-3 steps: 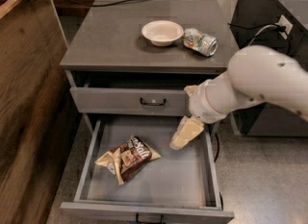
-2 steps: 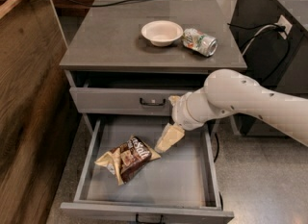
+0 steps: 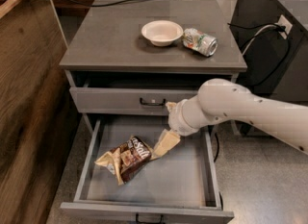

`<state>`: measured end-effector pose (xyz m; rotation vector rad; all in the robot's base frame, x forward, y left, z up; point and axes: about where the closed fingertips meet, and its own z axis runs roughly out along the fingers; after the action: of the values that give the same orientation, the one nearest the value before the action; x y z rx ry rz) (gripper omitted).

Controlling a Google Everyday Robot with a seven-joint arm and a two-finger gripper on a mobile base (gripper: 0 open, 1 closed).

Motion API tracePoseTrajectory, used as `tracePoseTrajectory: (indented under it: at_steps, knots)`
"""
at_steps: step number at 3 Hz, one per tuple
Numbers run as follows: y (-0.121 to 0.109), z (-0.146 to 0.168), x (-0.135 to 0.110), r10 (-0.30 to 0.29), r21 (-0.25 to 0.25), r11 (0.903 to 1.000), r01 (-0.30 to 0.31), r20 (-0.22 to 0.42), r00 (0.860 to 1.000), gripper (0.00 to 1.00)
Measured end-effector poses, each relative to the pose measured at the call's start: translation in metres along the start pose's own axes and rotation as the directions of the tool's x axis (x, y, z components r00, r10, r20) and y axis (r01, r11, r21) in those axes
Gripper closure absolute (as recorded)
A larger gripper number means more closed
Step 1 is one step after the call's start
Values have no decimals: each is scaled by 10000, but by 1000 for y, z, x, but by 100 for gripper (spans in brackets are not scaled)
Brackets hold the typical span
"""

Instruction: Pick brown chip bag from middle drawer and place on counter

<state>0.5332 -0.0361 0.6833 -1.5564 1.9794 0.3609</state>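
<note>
Counter (image 3: 110,40) above; middle drawer (image 3: 179,180) open, brown chip bag (image 3: 126,158) inside; gripper (image 3: 166,143) at bag's right end, fully open; approach step; next: grasp, lift

The white arm (image 3: 250,110) enters from the right edge of the frame and extends leftward toward the centre; its rounded wrist (image 3: 185,117) angles downward; the tan end effector (image 3: 165,144) sits just below centre, tilted down and to the left.
</note>
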Motion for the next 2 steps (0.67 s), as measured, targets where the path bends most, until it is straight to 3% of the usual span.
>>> tracePoseTrajectory:
  at_steps: [1, 2]
  knots:
    - [18, 52, 3, -216, -643, 9977, 229, 215, 9995, 0]
    - [30, 111, 9, -443, -1500, 9874, 508, 463, 9979, 0]
